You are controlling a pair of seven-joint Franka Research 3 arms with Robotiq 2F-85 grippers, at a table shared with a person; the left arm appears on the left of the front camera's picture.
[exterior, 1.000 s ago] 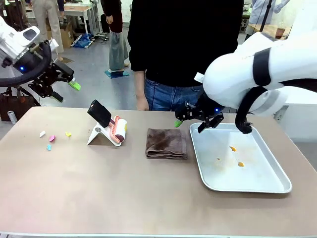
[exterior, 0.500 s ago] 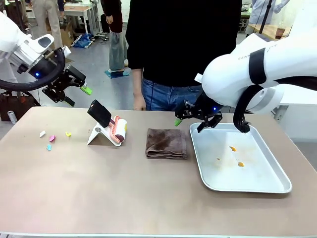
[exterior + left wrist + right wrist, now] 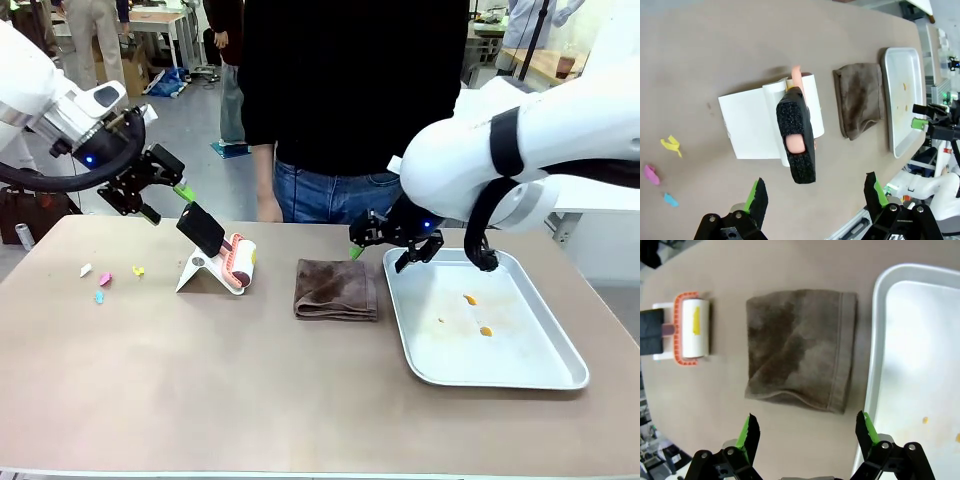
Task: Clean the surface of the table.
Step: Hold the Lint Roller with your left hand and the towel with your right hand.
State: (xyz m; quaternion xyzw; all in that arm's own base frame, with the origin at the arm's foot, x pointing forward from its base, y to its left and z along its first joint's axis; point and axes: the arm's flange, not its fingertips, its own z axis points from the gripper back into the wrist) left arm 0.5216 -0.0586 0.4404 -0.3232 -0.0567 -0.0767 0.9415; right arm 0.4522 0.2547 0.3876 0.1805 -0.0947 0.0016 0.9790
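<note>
Front view: beige surface (image 3: 200,380) spans the foreground; left end effector (image 3: 168,202) hangs above lint roller (image 3: 238,262); right end effector (image 3: 382,255) hangs near tray (image 3: 500,380).
Left wrist view: left end effector (image 3: 816,195) spread wide, empty, over the roller's handle.
Right wrist view: right end effector (image 3: 807,432) spread wide, empty, over brown cloth (image 3: 802,347).

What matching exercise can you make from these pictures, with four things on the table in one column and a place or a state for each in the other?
Things:
1. brown cloth
2. silver tray
3. lint roller
4. coloured scraps

Places or states:
A. holds small orange crumbs
B. lies folded between roller and tray
C. near the left end of the table
D. rests on a white stand

Pairs: 1-B, 2-A, 3-D, 4-C.
</note>
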